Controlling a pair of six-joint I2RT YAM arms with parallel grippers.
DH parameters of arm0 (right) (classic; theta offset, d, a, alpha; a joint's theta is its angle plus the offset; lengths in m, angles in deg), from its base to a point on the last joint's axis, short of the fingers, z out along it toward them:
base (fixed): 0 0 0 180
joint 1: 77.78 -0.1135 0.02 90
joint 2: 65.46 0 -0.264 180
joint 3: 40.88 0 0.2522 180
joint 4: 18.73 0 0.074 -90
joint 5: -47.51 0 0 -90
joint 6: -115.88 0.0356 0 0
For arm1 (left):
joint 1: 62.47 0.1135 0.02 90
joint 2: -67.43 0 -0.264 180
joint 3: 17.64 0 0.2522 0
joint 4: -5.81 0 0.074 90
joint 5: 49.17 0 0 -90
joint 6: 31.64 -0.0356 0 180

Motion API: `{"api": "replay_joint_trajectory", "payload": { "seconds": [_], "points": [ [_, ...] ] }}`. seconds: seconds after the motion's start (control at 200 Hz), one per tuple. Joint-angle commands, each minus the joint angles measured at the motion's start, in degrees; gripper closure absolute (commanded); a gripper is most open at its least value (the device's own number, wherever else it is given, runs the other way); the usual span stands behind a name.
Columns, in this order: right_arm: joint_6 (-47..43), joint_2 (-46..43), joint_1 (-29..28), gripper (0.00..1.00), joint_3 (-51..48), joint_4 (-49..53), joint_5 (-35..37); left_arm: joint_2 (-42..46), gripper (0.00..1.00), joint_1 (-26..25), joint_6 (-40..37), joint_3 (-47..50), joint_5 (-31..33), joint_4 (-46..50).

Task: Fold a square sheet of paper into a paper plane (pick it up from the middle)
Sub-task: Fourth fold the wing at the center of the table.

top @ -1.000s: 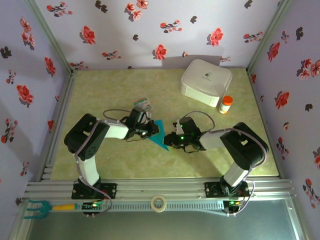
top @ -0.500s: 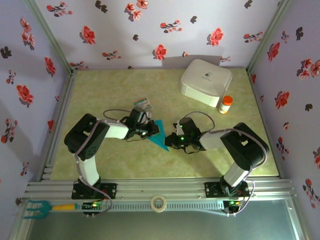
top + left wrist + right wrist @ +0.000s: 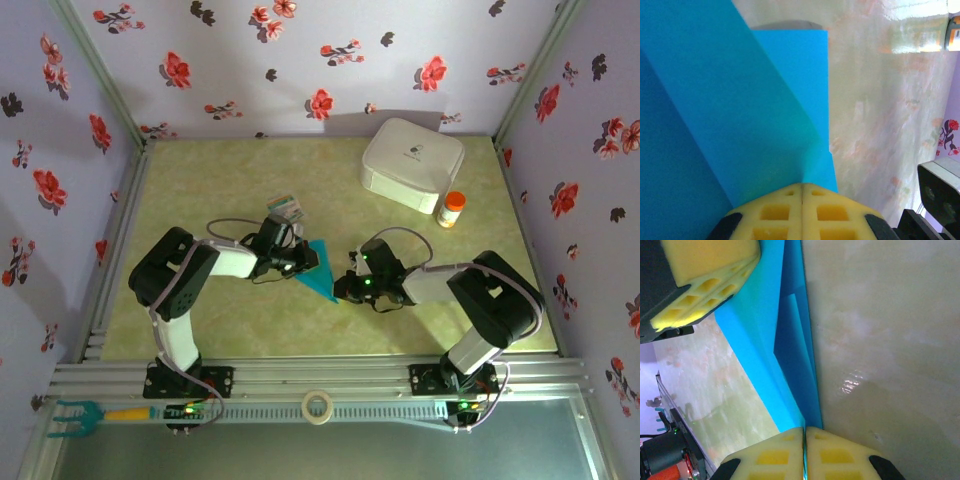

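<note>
**Left tool pinched on the paper, right one closing: go easy on this crease**

You've got the thin turquoise-blue paper sheet [image 3: 320, 271] lying mid-tabletop [image 3: 220, 170] between the two arms. It's creased into a narrow pointed shape, with layers stacked lengthwise. Your left tool [image 3: 802, 189] is clamped tight on it from the left side, yellow pads together and paper running straight out of the pinch. Your right tool [image 3: 804, 432] is closing on the near pointed tip, pads nearly meeting with the blue edge between them.

My take on doing this fold well: treat the left tool as the anchor and don't let it drag. Move the right one slowly along the crease line so the layers line up instead of fanning out. Paper this thin will likely buckle or tear if the two pinches pull apart, so leave a bit of slack. I'd guess there are more folds to go before it's a plane.
</note>
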Motion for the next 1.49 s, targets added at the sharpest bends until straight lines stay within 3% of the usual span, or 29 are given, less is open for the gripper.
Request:
{"api": "replay_joint_trajectory", "payload": {
  "seconds": [0.0, 0.355, 0.625, 0.925, 1.31, 1.49],
  "points": [
    [0.0, 0.4, -0.7, 0.90, -1.6, 4.2, 0.9, -1.5, 0.99, -0.1, -1.2, 0.2, 0.9, 2.1],
    [0.2, -2.7, -1.0, 0.83, -2.3, 6.1, 1.5, -1.4, 1.00, -0.1, -1.3, 0.3, 0.9, 2.1],
    [-0.2, -2.3, -1.0, 0.91, -2.4, 6.5, 1.6, -1.3, 1.00, -0.1, -1.3, 0.5, 0.9, 2.1],
    [-0.1, -5.5, -1.0, 0.83, -3.0, 8.6, 2.7, -1.3, 1.00, -0.1, -1.2, 0.6, 0.9, 2.0],
    [-0.2, -3.7, -1.0, 0.90, -2.8, 8.4, 2.5, -1.3, 1.00, -0.1, -1.2, 0.7, 0.9, 1.8],
    [-0.3, -8.0, -1.0, 0.77, -1.6, 11.2, 3.7, -1.0, 1.00, -0.1, -1.5, 0.8, 1.0, 1.9]
  ]
}}
